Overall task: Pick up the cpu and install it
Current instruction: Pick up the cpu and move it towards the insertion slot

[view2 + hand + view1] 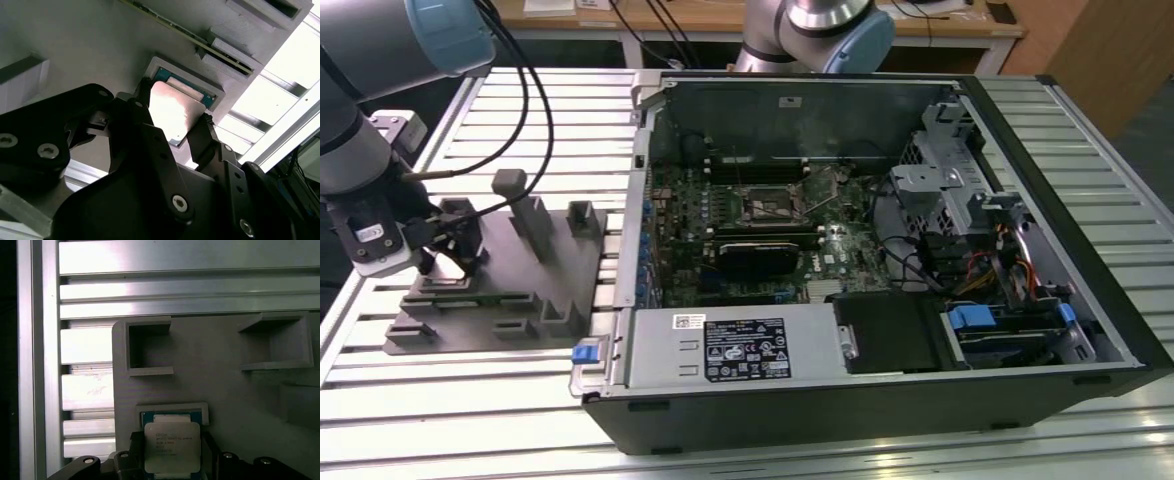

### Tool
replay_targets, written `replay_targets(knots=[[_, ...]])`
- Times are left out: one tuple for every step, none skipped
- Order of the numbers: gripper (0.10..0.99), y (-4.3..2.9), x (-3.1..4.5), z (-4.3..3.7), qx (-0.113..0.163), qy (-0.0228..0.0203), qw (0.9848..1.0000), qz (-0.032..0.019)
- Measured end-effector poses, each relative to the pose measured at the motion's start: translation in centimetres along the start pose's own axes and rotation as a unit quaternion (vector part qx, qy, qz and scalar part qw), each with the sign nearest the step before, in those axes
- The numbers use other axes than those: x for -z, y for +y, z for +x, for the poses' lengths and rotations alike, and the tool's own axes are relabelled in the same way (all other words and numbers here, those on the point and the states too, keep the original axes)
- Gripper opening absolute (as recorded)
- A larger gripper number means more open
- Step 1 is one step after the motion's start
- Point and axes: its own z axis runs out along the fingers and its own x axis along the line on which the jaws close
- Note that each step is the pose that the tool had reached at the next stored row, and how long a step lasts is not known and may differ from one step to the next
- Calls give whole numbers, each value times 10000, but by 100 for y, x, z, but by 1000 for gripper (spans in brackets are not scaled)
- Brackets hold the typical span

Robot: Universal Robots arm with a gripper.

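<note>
Exterior view: the arm [354,130] is seen lowered at the exterior view's left, with the end effector [438,250] down on the grey fixture [500,275]. The fixture is set on the slotted aluminium worktop [454,400], just beside the open case [881,400]. The socket [767,205] is noted on the board inside the case, well apart from the end effector. Second wrist view: the cpu [175,112] is seen seated in a shallow framed recess of the fixture, silvery top facing up, with a green rim visible along its far edge. The black fingers [145,100] are placed one on each side of the cpu, so that the chip lies directly between them. First wrist view: both fingertips are seen against two opposite edges of the cpu with no gap visible, so the end effector is recorded as closed to the chip's width and gripping it. The cpu is not seen raised; its far edge is level with the recess frame. Two walled pockets [147,347] of the fixture are noted beyond the recess, and the worktop slats are seen alongside the fixture's edge.
</note>
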Motion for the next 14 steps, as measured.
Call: replay_targets(knots=[[541,0,0,0,0,0,10000,0],[541,0,0,0,0,0,10000,0],[541,0,0,0,0,0,10000,0],[541,0,4,0,0,0,10000,-1],[541,1,13,0,0,-1,10000,-1],[541,2,28,0,0,0,10000,0],[541,3,44,-1,0,0,10000,0],[541,4,61,-1,0,0,10000,0],[541,5,78,-1,0,0,10000,0],[541,6,97,-2,0,0,10000,0],[541,7,114,-2,0,0,10000,0],[541,8,131,-3,0,-1,10000,0],[541,9,148,-3,0,0,10000,0],[541,10,164,-3,0,0,10000,0]])
